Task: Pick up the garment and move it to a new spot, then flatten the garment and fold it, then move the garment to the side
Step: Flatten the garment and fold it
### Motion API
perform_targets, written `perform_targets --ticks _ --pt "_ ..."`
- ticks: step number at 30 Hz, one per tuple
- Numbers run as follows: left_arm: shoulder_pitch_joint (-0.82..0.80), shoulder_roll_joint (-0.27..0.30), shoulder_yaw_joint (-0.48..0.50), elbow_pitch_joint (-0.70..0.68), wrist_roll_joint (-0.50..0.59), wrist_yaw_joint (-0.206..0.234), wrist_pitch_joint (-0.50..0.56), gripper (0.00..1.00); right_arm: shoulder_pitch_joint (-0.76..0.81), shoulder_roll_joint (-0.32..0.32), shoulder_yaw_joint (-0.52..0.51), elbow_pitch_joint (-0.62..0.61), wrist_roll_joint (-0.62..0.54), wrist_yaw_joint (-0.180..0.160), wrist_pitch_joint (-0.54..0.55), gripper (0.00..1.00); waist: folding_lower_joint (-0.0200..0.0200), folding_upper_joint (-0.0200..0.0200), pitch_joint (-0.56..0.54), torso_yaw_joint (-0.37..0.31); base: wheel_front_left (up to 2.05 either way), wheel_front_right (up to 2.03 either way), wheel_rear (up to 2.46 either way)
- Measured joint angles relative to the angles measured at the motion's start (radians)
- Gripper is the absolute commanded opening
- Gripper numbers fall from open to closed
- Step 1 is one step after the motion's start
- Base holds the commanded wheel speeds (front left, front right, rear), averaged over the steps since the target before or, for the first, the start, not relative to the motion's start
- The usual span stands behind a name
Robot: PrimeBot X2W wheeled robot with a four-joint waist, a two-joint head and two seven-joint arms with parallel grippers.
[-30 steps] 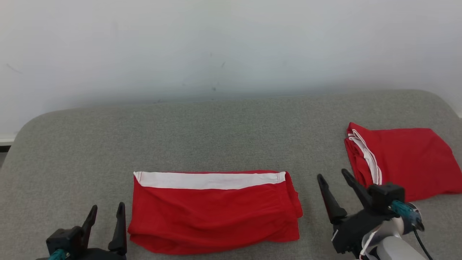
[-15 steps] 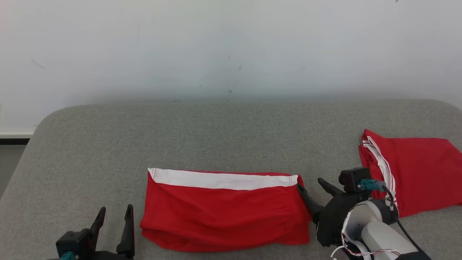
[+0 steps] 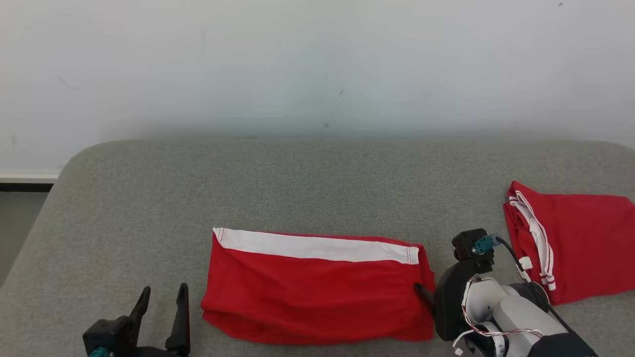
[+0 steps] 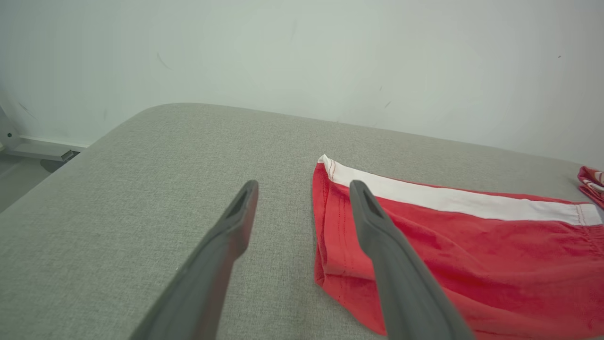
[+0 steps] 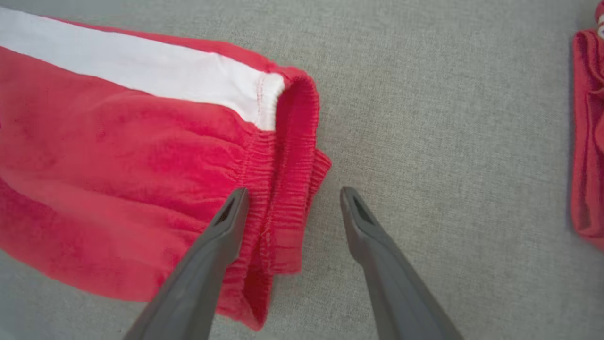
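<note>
The garment (image 3: 317, 292) is a folded red pair of shorts with a white band along its far edge, lying flat on the grey padded surface (image 3: 297, 183). My right gripper (image 3: 427, 293) points down at its right end. In the right wrist view that gripper (image 5: 294, 191) is open, its left finger over the gathered elastic edge of the garment (image 5: 118, 156) and its right finger over bare grey fabric. My left gripper (image 3: 164, 290) stands open just left of the garment, holding nothing. The left wrist view has the left gripper (image 4: 303, 186) beside the left end of the garment (image 4: 472, 245).
A second red garment (image 3: 580, 248) with thin white stripes lies at the right, apart from the first; its edge is the red garment (image 5: 587, 141) in the right wrist view. A pale wall rises behind the surface. The surface's rounded left edge (image 3: 30, 238) drops to the floor.
The head camera has shifted. My right gripper has swung left and tipped down from between the two garments onto the right end of the folded one. The left gripper has stayed put.
</note>
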Motion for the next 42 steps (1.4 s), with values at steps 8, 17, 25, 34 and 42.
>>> perform_targets --ticks 8,17,25,34,42 --pt "0.0 -0.011 0.005 -0.001 0.003 0.0 0.0 1.0 -0.001 0.011 0.014 0.036 0.017 -0.016 0.12 1.0 0.0 0.0 0.008 0.012 0.0 0.0 0.0" --pt "-0.002 -0.026 0.004 -0.001 0.007 0.0 0.0 1.0 -0.022 0.012 0.025 0.043 0.024 -0.009 0.185 0.0 -0.0001 0.0 0.033 0.028 0.0 0.0 0.0" --pt "-0.002 -0.026 0.018 0.006 0.007 0.0 0.0 1.0 -0.043 -0.003 0.011 0.049 0.036 0.004 0.193 0.0 0.0 0.0 0.035 0.03 0.0 0.0 0.0" --pt "0.0 -0.026 0.027 0.007 0.009 0.0 0.0 1.0 -0.066 -0.123 -0.024 0.062 0.031 0.007 0.193 0.0 0.0 0.0 0.027 0.011 0.0 0.0 0.0" --pt "0.0 -0.026 0.027 0.008 0.009 -0.001 0.0 1.0 -0.065 -0.102 -0.075 -0.008 0.118 0.066 0.187 0.0 0.0 0.0 0.028 0.0 0.0 0.0 0.0"
